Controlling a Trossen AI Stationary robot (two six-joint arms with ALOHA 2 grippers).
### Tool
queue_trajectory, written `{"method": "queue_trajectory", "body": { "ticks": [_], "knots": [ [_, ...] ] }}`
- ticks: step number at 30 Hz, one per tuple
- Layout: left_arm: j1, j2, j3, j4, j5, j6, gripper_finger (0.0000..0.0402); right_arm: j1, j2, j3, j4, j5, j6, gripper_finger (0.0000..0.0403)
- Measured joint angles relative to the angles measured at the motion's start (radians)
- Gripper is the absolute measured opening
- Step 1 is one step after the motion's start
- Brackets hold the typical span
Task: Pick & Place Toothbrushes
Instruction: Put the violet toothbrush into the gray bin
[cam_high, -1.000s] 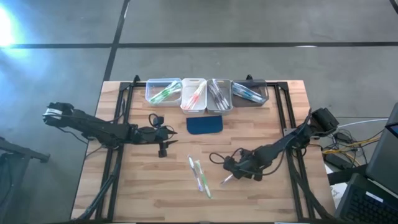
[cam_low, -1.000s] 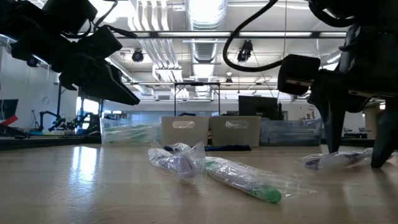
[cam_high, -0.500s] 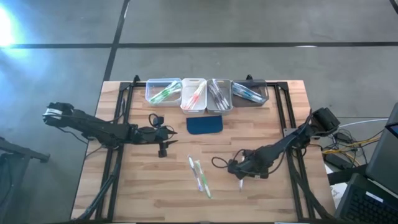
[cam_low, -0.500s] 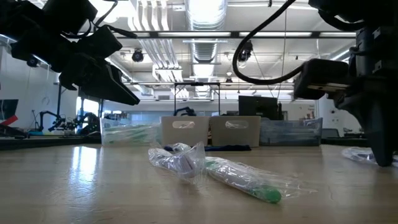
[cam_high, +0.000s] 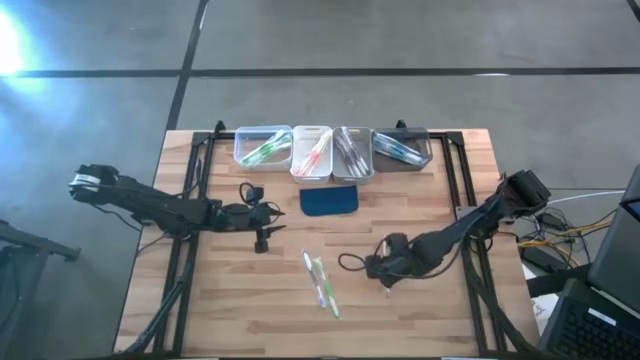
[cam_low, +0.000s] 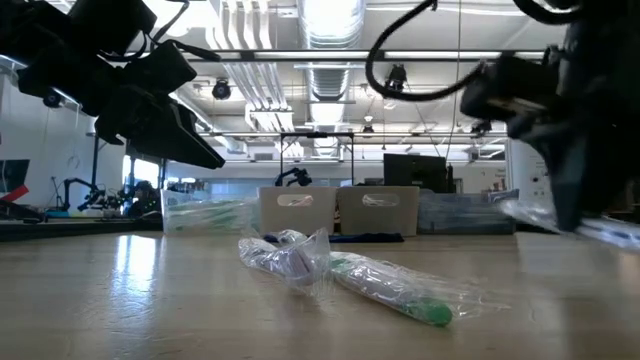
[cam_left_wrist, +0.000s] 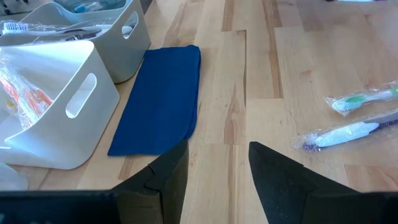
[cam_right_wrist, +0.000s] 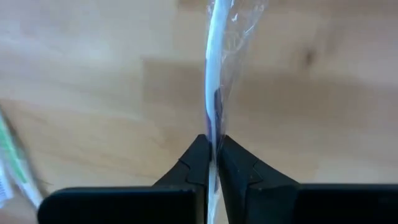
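My right gripper (cam_high: 386, 282) hangs over the table's near right part, shut on a toothbrush (cam_right_wrist: 211, 74) in a clear wrapper, white with a purple accent. Two more wrapped toothbrushes (cam_high: 320, 281) lie flat side by side near the table's middle, also seen in the low view as toothbrushes (cam_low: 385, 288). Along the far edge stand several small bins (cam_high: 312, 151) with toothbrushes sorted by colour. My left gripper (cam_left_wrist: 217, 167) waits open at the table's left, above the wood, pointing toward the dark blue pad (cam_left_wrist: 163, 102). My right gripper pinches the wrapped toothbrush between its two fingertips, on the handle by the purple accent (cam_right_wrist: 212, 124). The fingers come from above, pointing steeply down. In the low view the toothbrush (cam_low: 612, 230) is off the wood, roughly level, jutting out to both sides of the fingers.
The dark blue pad (cam_high: 329, 200) lies flat just in front of the bins. Black frame rails (cam_high: 185, 240) run along both sides of the table. Bare wood lies between the loose toothbrushes and the pad.
My right gripper has shut on the wrapped toothbrush that lay on the wood at the near right, has rolled its wrist and risen. The toothbrush has turned about with it and now hangs lifted clear of the table.
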Motion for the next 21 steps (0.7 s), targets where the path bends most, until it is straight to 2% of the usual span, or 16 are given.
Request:
{"method": "queue_trajectory", "body": {
  "ticks": [3, 6, 11, 17, 21],
  "knots": [
    [0.0, 0.0, 0.0, 0.0, 0.0, 0.0, 0.0175, -0.006, -0.019, 0.037, -0.07, 0.093, -0.088, 0.0013],
    [0.0, 0.0, 0.0, 0.0, 0.0, 0.0, 0.0175, -0.012, -0.043, 0.09, -0.142, 0.23, -0.207, 0.0013],
    [0.0, 0.0, 0.0, 0.0, 0.0, 0.0, 0.0175, -0.045, -0.063, 0.193, -0.256, 0.421, -0.526, 0.0013],
    [0.0, 0.0, 0.0, 0.0, 0.0, 0.0, 0.0175, -0.142, -0.065, 0.337, -0.417, 0.458, -0.803, 0.0013],
    [0.0, 0.0, 0.0, 0.0, 0.0, 0.0, 0.0175, -0.222, -0.068, 0.408, -0.446, 0.488, -1.012, 0.0013]
  ]
}}
